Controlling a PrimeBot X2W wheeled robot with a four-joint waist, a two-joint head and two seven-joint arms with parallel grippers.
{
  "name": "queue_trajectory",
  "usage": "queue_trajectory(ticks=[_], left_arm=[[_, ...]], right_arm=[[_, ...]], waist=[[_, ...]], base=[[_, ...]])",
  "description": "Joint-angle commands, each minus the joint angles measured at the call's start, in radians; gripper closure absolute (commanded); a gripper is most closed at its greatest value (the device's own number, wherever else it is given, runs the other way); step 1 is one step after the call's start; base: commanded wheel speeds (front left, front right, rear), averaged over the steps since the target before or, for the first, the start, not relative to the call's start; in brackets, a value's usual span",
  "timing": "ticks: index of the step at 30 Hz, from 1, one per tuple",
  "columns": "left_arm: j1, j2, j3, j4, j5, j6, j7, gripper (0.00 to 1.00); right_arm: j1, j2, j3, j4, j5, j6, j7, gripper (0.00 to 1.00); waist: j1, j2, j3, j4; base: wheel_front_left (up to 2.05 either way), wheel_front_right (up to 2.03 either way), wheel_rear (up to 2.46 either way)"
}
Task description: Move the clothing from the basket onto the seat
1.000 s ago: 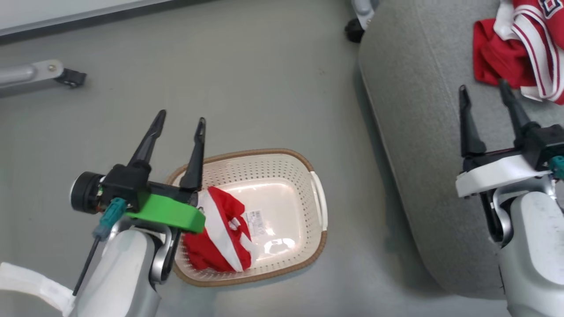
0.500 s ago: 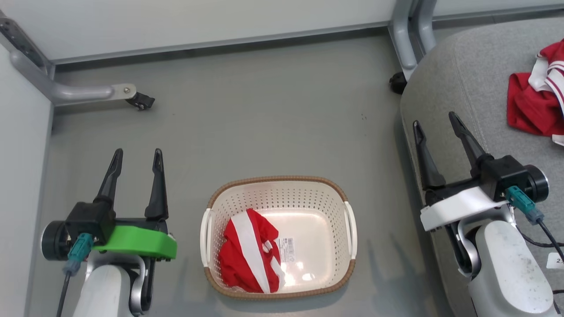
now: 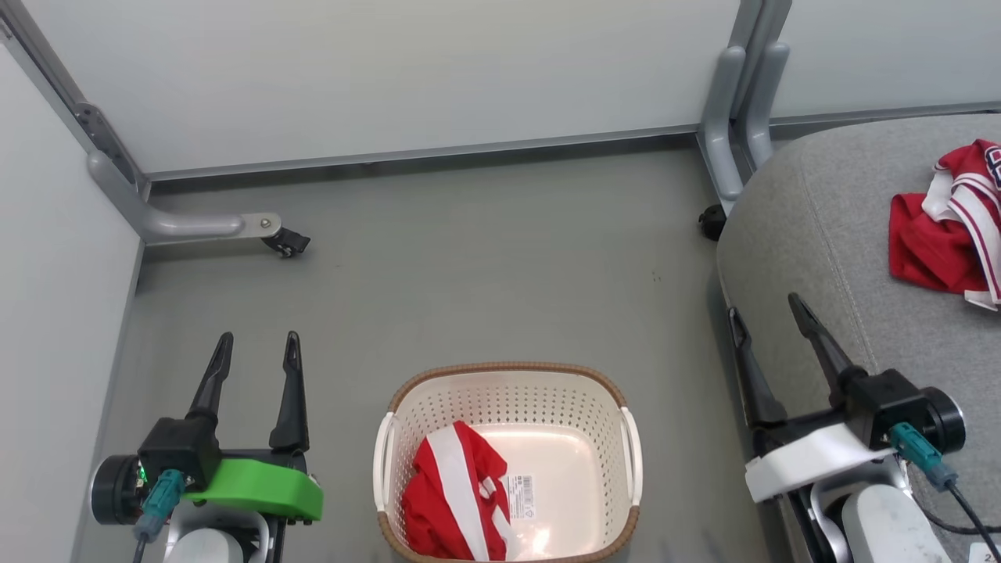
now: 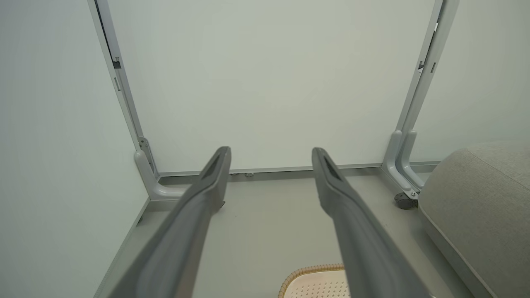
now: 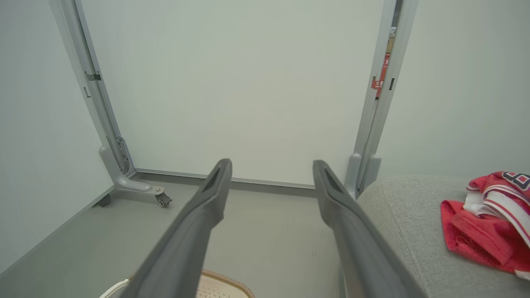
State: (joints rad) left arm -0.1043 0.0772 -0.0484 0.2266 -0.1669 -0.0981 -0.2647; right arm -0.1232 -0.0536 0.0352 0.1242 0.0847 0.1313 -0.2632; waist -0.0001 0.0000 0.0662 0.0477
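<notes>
Head view: one red-and-white striped garment point(image 3: 450, 500) lies crumpled in the left half of the perforated laundry basket point(image 3: 547, 395) on the floor point(image 3: 469, 274). The other garment point(image 3: 938, 234) lies on the grey seat cushion point(image 3: 813, 258) at right. The left pincer point(image 3: 260, 338) and right pincer point(image 3: 762, 305) flank the basket, both released and empty. The cloth looks light, soft and limp, so a raised fold near its top seems the best hold.

Left wrist view: the basket's woven rim sits just below, with open floor ahead.

Right wrist view: the cushion's rounded edge runs close beside this pincer. A lift would have to clear the basket wall and that edge.
</notes>
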Motion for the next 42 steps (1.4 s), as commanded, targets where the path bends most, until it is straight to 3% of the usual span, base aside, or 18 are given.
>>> queue_trajectory(ticks=[1, 11, 30, 37, 42], left_arm=[[0.015, -0.003, 0.001, 0.001, 0.01, -0.006, 0.001, 0.0], [0.029, -0.014, 0.003, 0.012, 0.024, -0.018, 0.001, 0.0], [-0.013, -0.017, 0.011, 0.023, 0.044, -0.031, 0.001, 0.0], [-0.109, 0.005, -0.044, 0.066, 0.054, -0.033, 0.001, 0.0], [-0.208, 0.041, -0.138, 0.127, 0.047, -0.034, 0.001, 0.0]], right_arm=[[0.029, 0.0, -0.003, -0.01, -0.006, -0.001, -0.002, 0.0], [0.106, 0.002, -0.003, -0.024, 0.008, -0.001, -0.002, 0.0], [0.063, 0.002, -0.001, -0.022, 0.025, -0.001, -0.002, 0.0], [0.009, 0.002, 0.002, -0.037, 0.015, -0.001, -0.002, 0.0], [-0.05, 0.002, 0.005, -0.053, 0.006, -0.001, -0.002, 0.0]], waist=[[0.0001, 0.0, -0.013, 0.002], [0.0001, 0.0, -0.022, 0.002], [0.0001, 0.0, 0.016, -0.013], [0.0001, 0.0, 0.085, -0.051], [0.0001, 0.0, 0.166, -0.097]], base=[[0.0, 0.0, 0.0], [0.0, 0.0, 0.0], [0.0, 0.0, 0.0], [0.0, 0.0, 0.0], [0.0, 0.0, 0.0]])
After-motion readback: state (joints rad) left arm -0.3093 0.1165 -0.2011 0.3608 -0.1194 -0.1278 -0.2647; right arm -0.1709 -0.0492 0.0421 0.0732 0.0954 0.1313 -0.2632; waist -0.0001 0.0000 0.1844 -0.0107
